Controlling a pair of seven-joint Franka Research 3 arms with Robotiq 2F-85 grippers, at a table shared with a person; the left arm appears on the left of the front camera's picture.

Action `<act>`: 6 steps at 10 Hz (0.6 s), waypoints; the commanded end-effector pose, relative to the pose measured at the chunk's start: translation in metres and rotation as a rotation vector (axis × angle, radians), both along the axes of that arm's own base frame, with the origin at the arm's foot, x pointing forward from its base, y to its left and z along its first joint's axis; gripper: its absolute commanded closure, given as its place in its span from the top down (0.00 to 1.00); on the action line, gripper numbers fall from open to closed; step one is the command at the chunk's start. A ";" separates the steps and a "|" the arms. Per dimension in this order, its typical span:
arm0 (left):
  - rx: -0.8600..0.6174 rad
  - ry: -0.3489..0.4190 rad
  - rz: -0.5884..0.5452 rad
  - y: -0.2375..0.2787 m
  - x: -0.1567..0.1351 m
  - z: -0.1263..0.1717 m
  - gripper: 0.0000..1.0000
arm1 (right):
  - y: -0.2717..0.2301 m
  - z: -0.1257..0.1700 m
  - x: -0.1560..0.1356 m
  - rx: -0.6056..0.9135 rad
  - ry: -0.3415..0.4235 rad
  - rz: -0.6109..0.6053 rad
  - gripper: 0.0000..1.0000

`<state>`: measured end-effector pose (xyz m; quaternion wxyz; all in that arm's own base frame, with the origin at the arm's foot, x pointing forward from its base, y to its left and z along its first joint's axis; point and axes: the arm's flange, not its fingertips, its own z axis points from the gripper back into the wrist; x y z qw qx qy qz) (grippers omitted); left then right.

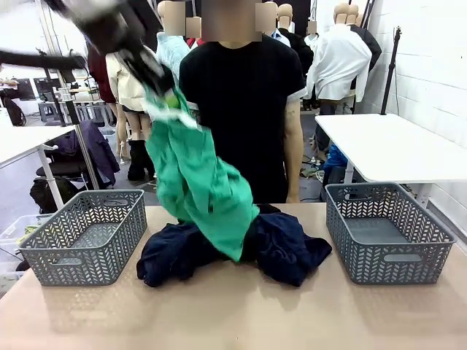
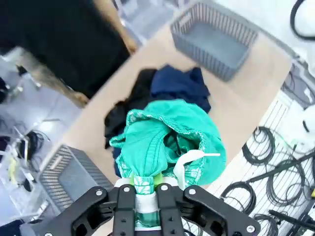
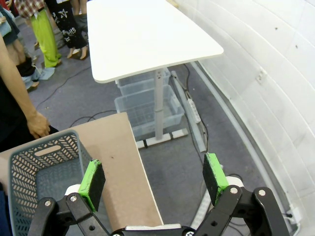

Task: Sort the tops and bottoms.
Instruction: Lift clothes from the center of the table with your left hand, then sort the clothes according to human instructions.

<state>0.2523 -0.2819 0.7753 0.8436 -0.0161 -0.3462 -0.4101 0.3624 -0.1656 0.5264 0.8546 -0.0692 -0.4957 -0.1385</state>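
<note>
My left gripper (image 1: 166, 89) is high above the table, shut on the waistband of the bright green bottoms (image 1: 201, 182). They hang down from it, and their lower end still touches the pile of dark navy clothes (image 1: 281, 244) at the table's middle. In the left wrist view the gripper (image 2: 145, 194) pinches the gathered green cloth (image 2: 167, 142) over the navy pile (image 2: 177, 86). My right gripper (image 3: 153, 179) is open with nothing between its green pads, out past the table's right end beside the right basket (image 3: 42, 169).
A grey basket (image 1: 87, 235) stands at the table's left and another (image 1: 385, 232) at its right, both holding nothing. A person in a black shirt (image 1: 241, 95) stands at the far edge behind the pile. A white table (image 3: 142, 34) stands off to the right.
</note>
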 end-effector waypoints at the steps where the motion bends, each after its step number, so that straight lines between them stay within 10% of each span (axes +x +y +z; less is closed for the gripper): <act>1: 0.013 -0.093 0.065 -0.023 -0.013 0.048 0.00 | 0.000 -0.001 0.000 0.018 0.003 -0.010 1.00; 6: -0.006 -0.112 0.043 -0.024 -0.036 0.074 0.00 | 0.000 -0.001 0.000 0.018 0.003 -0.010 1.00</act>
